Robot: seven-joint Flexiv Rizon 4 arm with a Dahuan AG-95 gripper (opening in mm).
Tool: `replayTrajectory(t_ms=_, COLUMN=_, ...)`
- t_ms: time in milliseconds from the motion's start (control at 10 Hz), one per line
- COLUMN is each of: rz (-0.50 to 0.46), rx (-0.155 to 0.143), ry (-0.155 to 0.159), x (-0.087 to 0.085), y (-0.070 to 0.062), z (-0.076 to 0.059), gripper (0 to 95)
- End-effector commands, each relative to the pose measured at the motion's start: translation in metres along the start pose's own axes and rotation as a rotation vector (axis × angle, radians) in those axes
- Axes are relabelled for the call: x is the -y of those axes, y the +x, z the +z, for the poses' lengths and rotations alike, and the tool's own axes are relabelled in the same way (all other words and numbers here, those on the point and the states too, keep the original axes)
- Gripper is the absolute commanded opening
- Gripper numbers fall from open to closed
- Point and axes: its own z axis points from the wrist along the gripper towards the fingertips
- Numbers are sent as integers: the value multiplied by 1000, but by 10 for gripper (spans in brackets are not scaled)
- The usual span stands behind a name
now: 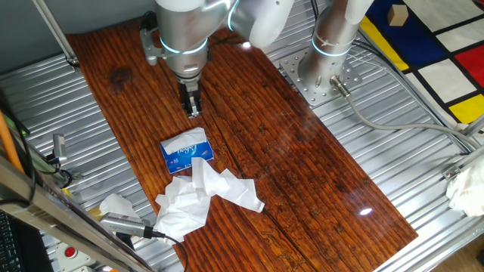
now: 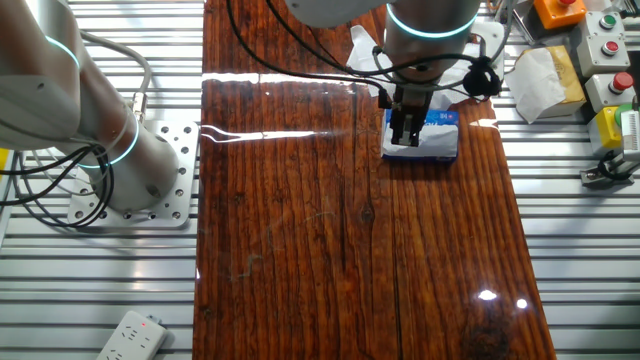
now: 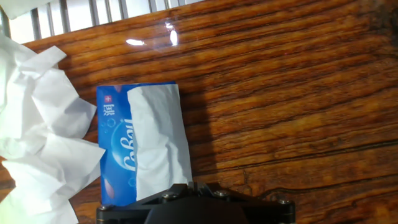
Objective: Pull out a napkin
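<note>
I see the napkin (image 3: 158,146) as a narrow white sheet lying across the top of the blue pack (image 3: 118,149), running along its length and covering the half nearer 3 o'clock in the hand view. It seems to come out of the pack's opening, so it is the next sheet on offer; I judge it has not been drawn free. The pack lies flat on the wooden surface (image 1: 302,159) and, as far as I can tell, holds more sheets under that one, though its inside is hidden.

Against the pack, at 9 o'clock in the hand view, sits the crumpled heap of loose tissues (image 3: 37,137), touching or overlapping its edge. In one fixed view the same heap spreads from the pack toward 6 o'clock.

My tool (image 1: 193,106) hangs pointing straight down, at about 12 o'clock of the pack in one fixed view and apart from it. The fingers look close together with nothing between them, but no view shows the tips clearly, so I cannot tell. I read this as lining up for a pinch on the sheet's free end.
</note>
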Motion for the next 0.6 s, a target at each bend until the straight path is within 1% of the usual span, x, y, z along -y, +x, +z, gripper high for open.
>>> replayTrajectory(t_ms=100, rz=-5, rx=-3, ry=-1, x=0, y=2, z=-2, gripper=0)
replayTrajectory(t_ms=400, rz=6, rx=2, ry=-6, x=0, y=2, z=-2, gripper=0)
replayTrajectory(t_ms=600, rz=18, rx=-6, ry=-5, x=0, y=2, z=-2, gripper=0)
